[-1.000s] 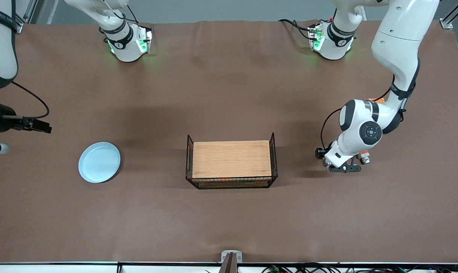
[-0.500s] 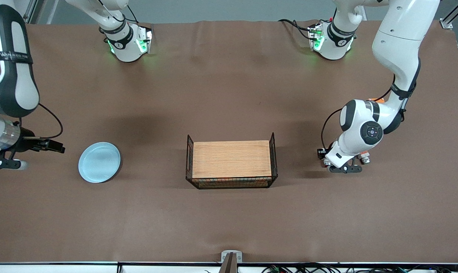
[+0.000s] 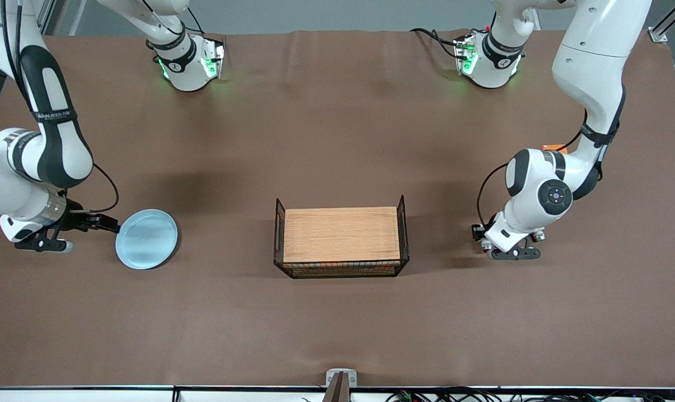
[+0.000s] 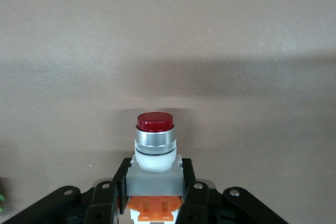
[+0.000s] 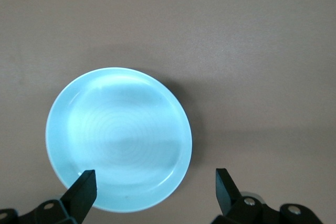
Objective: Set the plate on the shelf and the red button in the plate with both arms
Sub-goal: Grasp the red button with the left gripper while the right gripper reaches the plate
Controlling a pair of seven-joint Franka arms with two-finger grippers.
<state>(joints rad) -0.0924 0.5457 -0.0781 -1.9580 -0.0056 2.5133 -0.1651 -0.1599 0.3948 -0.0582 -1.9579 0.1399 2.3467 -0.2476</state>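
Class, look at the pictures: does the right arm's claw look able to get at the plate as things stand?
Probably yes: the open right claw hangs just short of the plate's rim with nothing between them.

**Right arm brought to the plate; left grip closed on the button**

The right gripper (image 3: pixel 105 223) has been carried in from the table's edge at the right arm's end and lowered beside the plate (image 3: pixel 147 239), its open fingers (image 5: pixel 84 191) still well above the table and short of the plate's rim. The left gripper (image 3: pixel 513 252) has been shifted slightly nearer the front camera and closed on the red button (image 4: pixel 155 145), which is now clamped by its grey body between the fingers (image 4: pixel 119 184).
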